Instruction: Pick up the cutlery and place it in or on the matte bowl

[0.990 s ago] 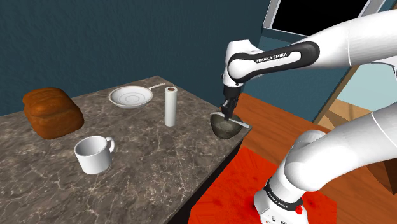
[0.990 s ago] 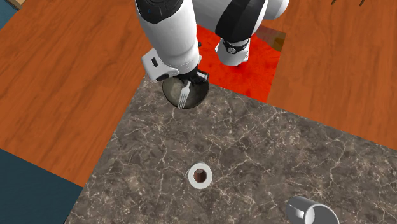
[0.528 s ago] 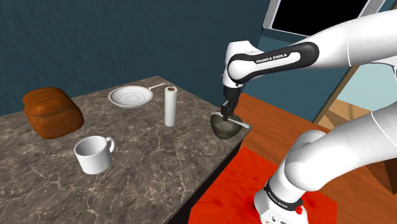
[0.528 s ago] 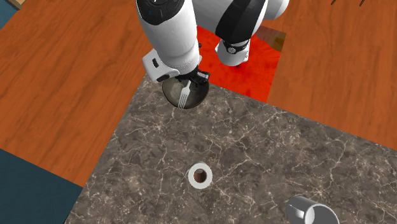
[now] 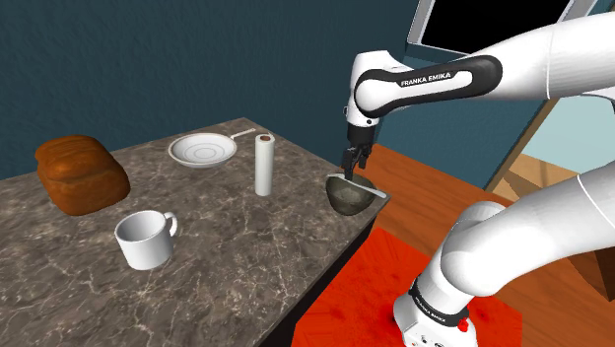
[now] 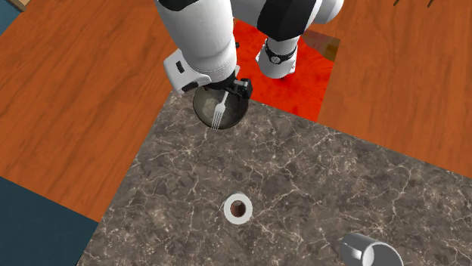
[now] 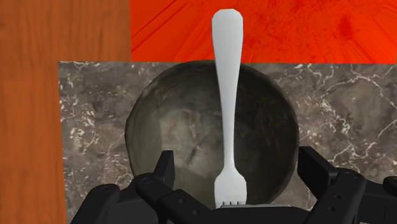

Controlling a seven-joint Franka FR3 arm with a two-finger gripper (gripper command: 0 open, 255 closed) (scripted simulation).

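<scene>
Marbled dark countertop (image 7: 89,108) lies beneath the gripper (image 7: 239,167). We see its black fingers (image 7: 164,172) spread wide, clasping nothing. The white fork (image 7: 227,95) lies between them untouched, across the dark grey bowl (image 7: 172,121) at the counter's corner, its handle jutting past the rim over the red mat (image 7: 292,32). In the second exterior view the arm hides part of the bowl's rim, and a grey mug (image 6: 367,253) is cut off at the edge.

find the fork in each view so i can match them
Shoulder view: fork lies across the bowl, right of middle.
Second exterior view: fork in the bowl, top, left of middle.
Wrist view: fork across the bowl, tines nearest the gripper.
Shared landmark: the bowl.
</scene>
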